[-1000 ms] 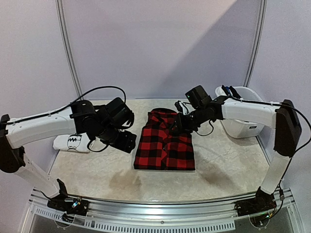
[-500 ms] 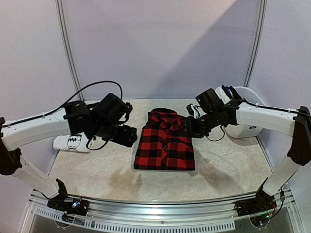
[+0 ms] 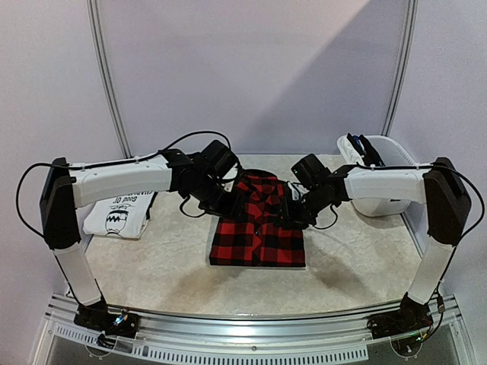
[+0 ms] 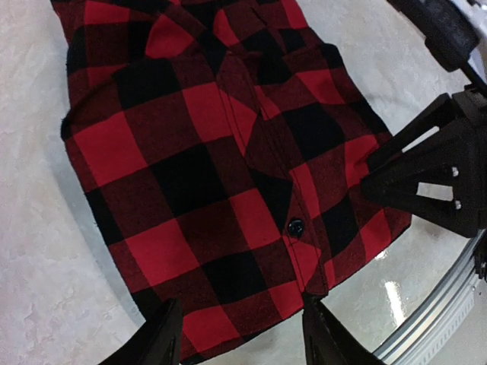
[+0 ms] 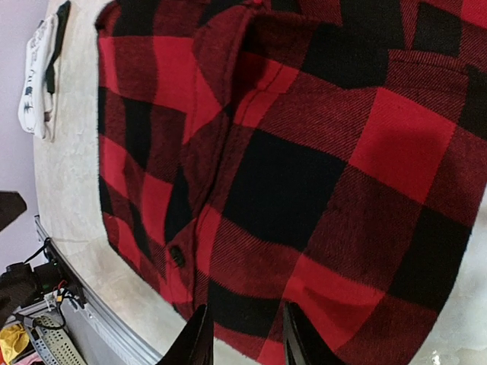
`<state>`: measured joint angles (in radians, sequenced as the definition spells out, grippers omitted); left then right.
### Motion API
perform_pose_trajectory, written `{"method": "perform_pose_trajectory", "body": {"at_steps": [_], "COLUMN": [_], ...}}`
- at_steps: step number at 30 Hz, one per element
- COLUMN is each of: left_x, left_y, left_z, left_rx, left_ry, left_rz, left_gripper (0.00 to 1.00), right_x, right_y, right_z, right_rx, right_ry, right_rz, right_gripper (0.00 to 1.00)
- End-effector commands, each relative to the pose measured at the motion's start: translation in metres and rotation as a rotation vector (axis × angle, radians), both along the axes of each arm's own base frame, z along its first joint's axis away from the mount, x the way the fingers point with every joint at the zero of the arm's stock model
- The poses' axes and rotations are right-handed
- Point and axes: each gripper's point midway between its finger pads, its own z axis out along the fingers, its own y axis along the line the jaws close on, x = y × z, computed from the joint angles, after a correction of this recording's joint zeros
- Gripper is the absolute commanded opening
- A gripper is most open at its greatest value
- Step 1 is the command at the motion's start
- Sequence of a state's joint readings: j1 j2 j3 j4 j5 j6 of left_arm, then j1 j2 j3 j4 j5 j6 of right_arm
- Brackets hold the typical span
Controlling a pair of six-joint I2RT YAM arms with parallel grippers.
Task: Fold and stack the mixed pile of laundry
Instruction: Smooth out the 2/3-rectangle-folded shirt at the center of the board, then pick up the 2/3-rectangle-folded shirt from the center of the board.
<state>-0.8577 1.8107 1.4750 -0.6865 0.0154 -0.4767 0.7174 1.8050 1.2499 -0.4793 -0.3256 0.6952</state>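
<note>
A red-black plaid shirt (image 3: 259, 228) lies folded flat in the middle of the table, its button placket (image 4: 293, 228) facing up. My left gripper (image 3: 228, 204) hovers over the shirt's left upper part, fingers wide apart (image 4: 242, 342) with only plaid beneath them. At the shirt's right edge, the open right gripper (image 3: 299, 213) holds nothing; its two fingers (image 5: 196, 338) frame the plaid hem (image 5: 304, 152). A folded white T-shirt with black print (image 3: 118, 219) rests at the left, also showing in the right wrist view (image 5: 36, 76).
A white plastic tub (image 3: 388, 199) stands at the back right with dark garments (image 3: 361, 144) poking out of it. The metal rail (image 3: 243, 342) runs along the table's near edge. Pale marbled tabletop (image 3: 175, 266) surrounds the shirt.
The left arm swung right from beside the white T-shirt to above the plaid shirt. The right gripper pulled out toward the tub, then came back to the shirt's right edge.
</note>
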Motion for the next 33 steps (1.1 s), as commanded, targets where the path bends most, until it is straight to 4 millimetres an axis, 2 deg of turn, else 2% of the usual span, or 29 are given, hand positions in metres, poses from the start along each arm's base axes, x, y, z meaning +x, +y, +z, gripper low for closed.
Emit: {"method": "perform_pose_trajectory", "body": {"at_steps": [1,8,12,15,19,25,33], "left_x": [-0.006,-0.019,-0.024,-0.027,-0.034,-0.049,-0.065], "left_y": [-0.009,0.004,0.012,0.021,0.032,0.037,0.034], "left_z": [-0.017,-0.037,-0.037,-0.034,-0.031,-0.025,-0.015], "left_rx": [-0.022,0.028,0.057,0.093,0.136,0.209,0.325], "left_ry": [0.053,0.069,0.055,0.035,0.010,-0.039,-0.133], "left_rz": [-0.063,-0.113,-0.149,-0.167,-0.193,-0.262,-0.369], "left_gripper": [0.54,0.53,0.53,0.53,0.53,0.54,0.55], "right_x": [0.010,0.010,0.000,-0.008,-0.010,0.004,0.008], "right_y": [0.008,-0.009,-0.019,-0.027,-0.037,-0.036,-0.059], "right_z": [-0.018,-0.061,-0.079,-0.085,-0.075,-0.029,0.018], "right_rx": [-0.007,-0.074,-0.117,-0.148,-0.183,-0.186,-0.212], "right_ry": [0.016,0.088,0.121,0.138,0.121,0.033,-0.055], "right_rz": [0.013,0.008,0.024,0.029,0.030,0.039,-0.023], "right_gripper": [0.31,0.30,0.30,0.30,0.30,0.31,0.33]}}
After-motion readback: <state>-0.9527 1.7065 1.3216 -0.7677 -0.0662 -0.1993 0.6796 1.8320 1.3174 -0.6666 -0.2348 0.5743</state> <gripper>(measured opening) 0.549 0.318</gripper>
